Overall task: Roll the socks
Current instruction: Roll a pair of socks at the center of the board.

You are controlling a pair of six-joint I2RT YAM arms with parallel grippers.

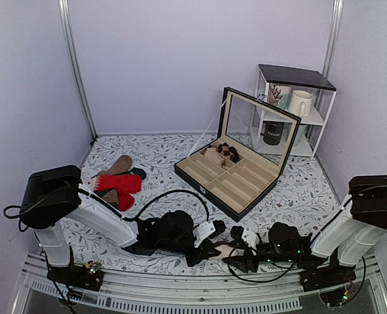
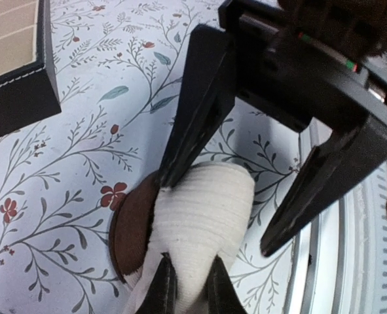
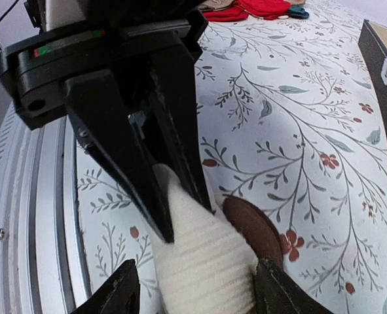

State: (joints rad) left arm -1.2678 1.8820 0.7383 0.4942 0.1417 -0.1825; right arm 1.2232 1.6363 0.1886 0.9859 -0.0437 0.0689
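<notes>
ok so top view, the lidded black box (image 1: 206,194) sits open on the counter (image 1: 298,190) with tan and brown bundles (image 1: 221,152) in one far compartment, left wrist shows the left claw (image 2: 190,258) clenched on the socks (image 2: 206,203) by the near edge, right wrist shows the right claw (image 3: 198,265) released, straddling them.

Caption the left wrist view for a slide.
Left gripper pinches the bundled socks while the right gripper straddles them, jaws open.
</notes>
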